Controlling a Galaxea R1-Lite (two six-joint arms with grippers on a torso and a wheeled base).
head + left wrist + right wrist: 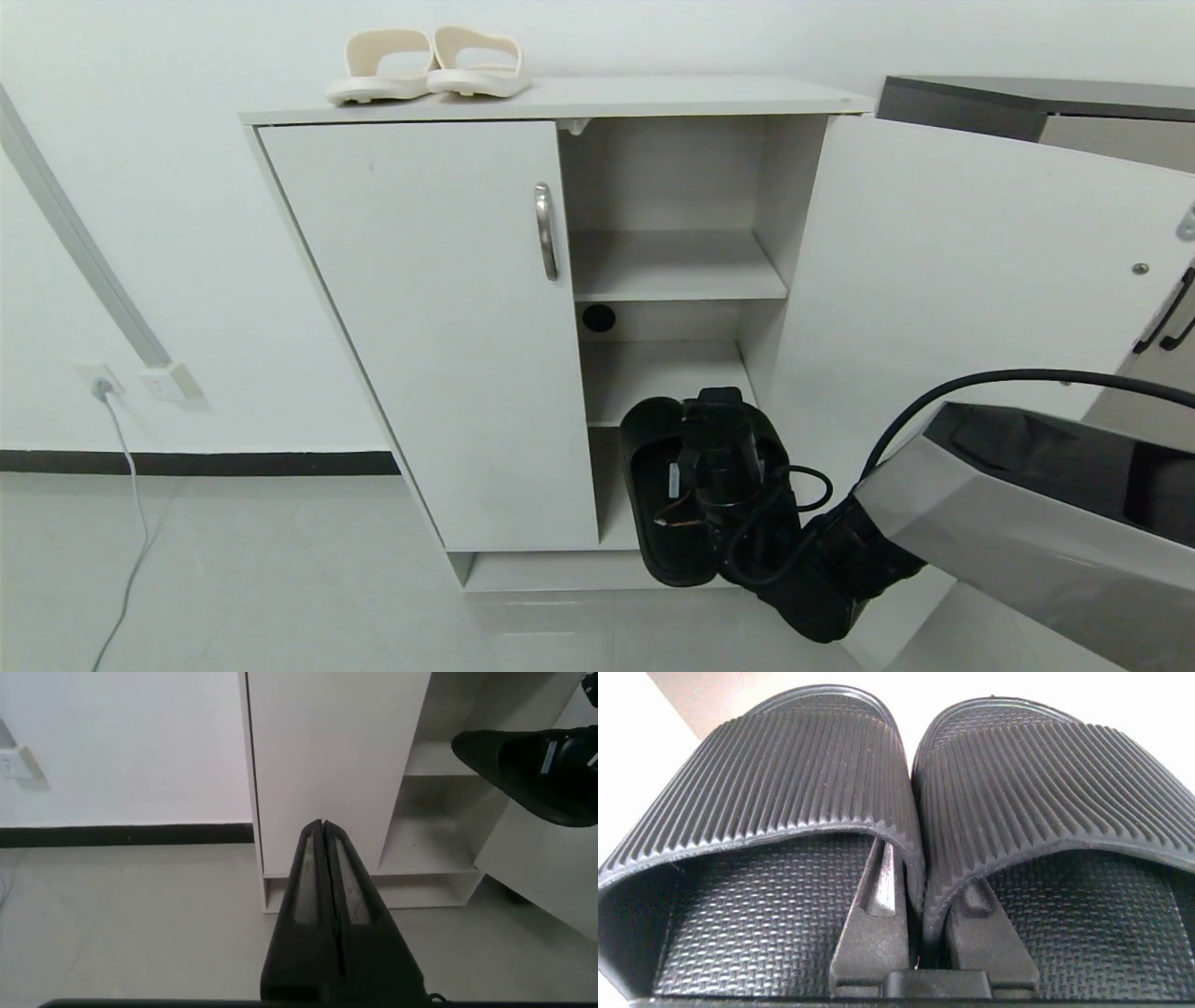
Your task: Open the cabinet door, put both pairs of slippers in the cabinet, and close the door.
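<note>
At the head view's lower centre, the right tool [920, 910] clamps the black slippers [658, 495] together before the open cabinet [420, 327]; the left tool [322, 849] is pressed closed, empty.

It was a plain home-like room: white shoe cabinet [420, 327] against a white wall [140, 187], grey floor tiles [233, 579], a wall socket [98, 381].

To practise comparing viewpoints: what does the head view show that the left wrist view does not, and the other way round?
Head view: the cream slippers on the cabinet top, and the closed left door's handle. Left wrist view: the left pincer, shut and pointing towards the cabinet's base. Both: the white cabinet with its right door open, and the black slippers held in front of its open lower shelves.
</note>
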